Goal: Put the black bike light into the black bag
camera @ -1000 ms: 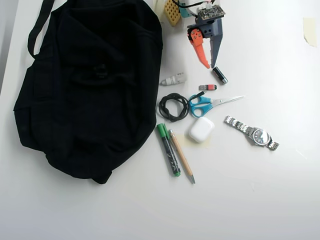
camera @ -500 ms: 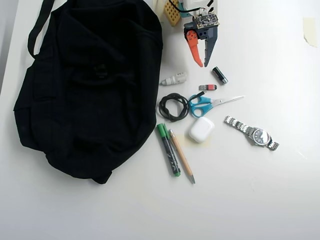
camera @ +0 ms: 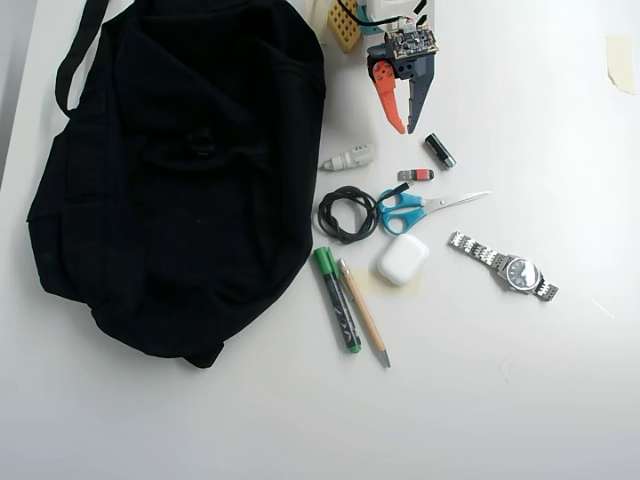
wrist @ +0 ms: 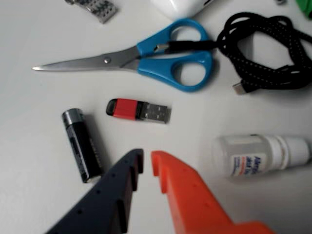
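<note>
Your gripper (wrist: pixel 147 158) hangs just above the table (camera: pixel 520 400). Its dark and orange fingers stand a narrow gap apart, tips nearly meeting, with nothing held between them.

In the wrist view:
- A battery (wrist: pixel 82 145) lies just left of the dark finger.
- A red USB stick (wrist: pixel 139 110) lies just ahead of the tips, clear of them.
- A small clear bottle (wrist: pixel 258 155) lies on its side to the right of the orange finger.
- Blue-handled scissors (wrist: pixel 151 68) lie beyond the stick, blades pointing left.
- The plug end of the cable is the small black piece lying across the scissor handles. Its thin tail reaches right to the coiled cable (wrist: pixel 225 41).

In the overhead view:
- A white case (camera: pixel 402 259) sits just past the scissors.
- A watch (camera: pixel 520 271) lies to the right of the case.
- A green marker (camera: pixel 338 300) and a pencil (camera: pixel 364 313) lie side by side to the left of the case.
- The bag (camera: pixel 180 180) fills the left of the table. It is apart from the scissors, with the cable between them.
</note>
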